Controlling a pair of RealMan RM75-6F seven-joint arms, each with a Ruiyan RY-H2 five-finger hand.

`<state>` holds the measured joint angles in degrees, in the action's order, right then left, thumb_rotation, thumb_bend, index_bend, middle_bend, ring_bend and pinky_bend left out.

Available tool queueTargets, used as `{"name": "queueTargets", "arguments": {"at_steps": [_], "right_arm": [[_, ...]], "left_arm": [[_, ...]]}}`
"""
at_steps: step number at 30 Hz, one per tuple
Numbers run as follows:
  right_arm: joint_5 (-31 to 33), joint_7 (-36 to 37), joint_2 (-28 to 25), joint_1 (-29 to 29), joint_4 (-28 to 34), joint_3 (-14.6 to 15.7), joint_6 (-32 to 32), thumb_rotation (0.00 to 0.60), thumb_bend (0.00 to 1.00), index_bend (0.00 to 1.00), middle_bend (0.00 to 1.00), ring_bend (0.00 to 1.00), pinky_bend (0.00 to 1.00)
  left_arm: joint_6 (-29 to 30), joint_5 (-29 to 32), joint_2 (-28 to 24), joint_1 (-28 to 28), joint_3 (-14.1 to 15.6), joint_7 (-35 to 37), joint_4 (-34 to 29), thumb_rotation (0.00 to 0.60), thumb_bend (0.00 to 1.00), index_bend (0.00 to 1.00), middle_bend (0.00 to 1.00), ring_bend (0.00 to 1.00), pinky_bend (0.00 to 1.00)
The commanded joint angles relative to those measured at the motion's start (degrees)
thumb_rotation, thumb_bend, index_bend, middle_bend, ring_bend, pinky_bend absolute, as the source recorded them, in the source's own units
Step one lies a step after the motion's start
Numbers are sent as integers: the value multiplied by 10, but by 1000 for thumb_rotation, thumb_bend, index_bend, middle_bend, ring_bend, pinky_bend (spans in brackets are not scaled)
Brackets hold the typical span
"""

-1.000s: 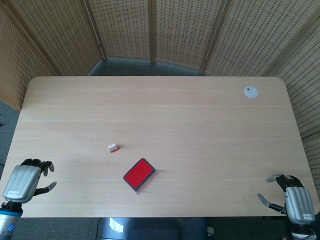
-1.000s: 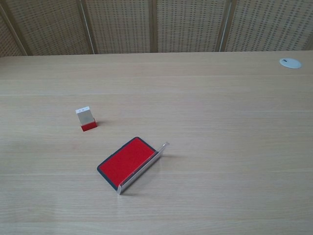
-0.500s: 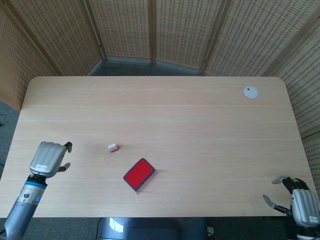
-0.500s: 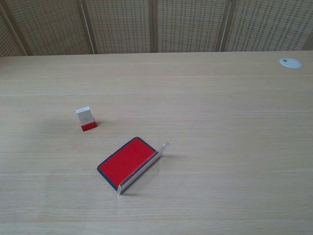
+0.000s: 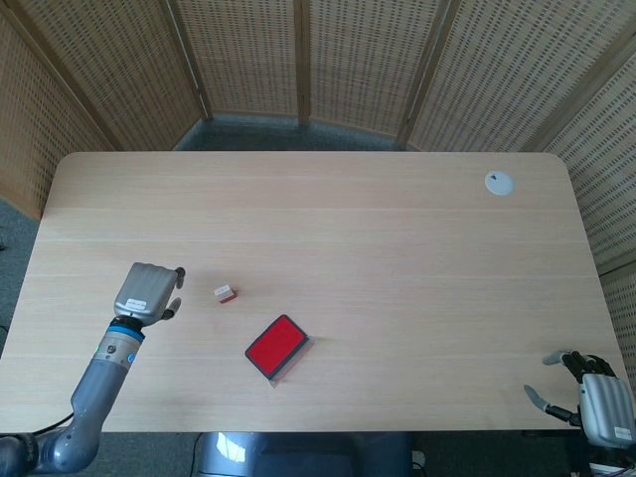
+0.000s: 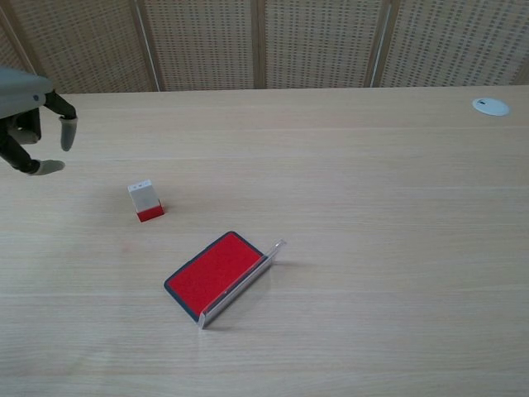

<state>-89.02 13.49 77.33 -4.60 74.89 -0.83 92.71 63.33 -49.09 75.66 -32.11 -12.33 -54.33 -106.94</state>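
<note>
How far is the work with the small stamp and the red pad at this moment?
Done: the red ink pad lies open on the table, its lid raised. In hand: the left robot hand is near the small stamp block, fingers apart, holding nothing and not touching it. Left: the stamp stands upright and ungrasped, apart from the pad. The right robot hand sits at the table's near corner, holding nothing.

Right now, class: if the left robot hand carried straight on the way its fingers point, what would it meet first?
Probably the small white-and-red block. The left robot hand is open and above the table, fingers toward the block with bare wood between. Its height is unclear, so it might pass over.
</note>
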Motion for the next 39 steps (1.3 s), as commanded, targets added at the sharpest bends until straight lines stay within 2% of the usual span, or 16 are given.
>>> {"name": "queueTargets", "arguments": {"at_steps": [1, 3, 15, 28, 39], "right_arm": [[2, -1, 1, 1, -1, -1, -2, 424, 220, 429, 408, 418, 285], [3, -3, 2, 1, -1, -2, -4, 425, 221, 429, 408, 419, 285], [11, -3, 5, 2, -6, -4, -13, 423, 220, 429, 408, 423, 287], [17, 0, 6, -3, -11, -5, -13, 426, 220, 429, 408, 424, 287], [22, 2, 7, -6, -14, -5, -17, 427, 220, 429, 409, 425, 287]], "left_arm": [[-15, 47, 21, -37, -5, -19, 27, 527, 288, 394, 1000, 1000, 1000], [-15, 61, 29, -51, -4, -22, 37, 508, 282, 366, 1000, 1000, 1000], [-31, 122, 82, -105, 11, 5, 92, 504, 281, 360, 1000, 1000, 1000], [-30, 141, 127, -133, 33, 33, 145, 512, 283, 361, 1000, 1000, 1000], [-24, 141, 144, -144, 46, 48, 165, 516, 285, 364, 1000, 1000, 1000]]}}
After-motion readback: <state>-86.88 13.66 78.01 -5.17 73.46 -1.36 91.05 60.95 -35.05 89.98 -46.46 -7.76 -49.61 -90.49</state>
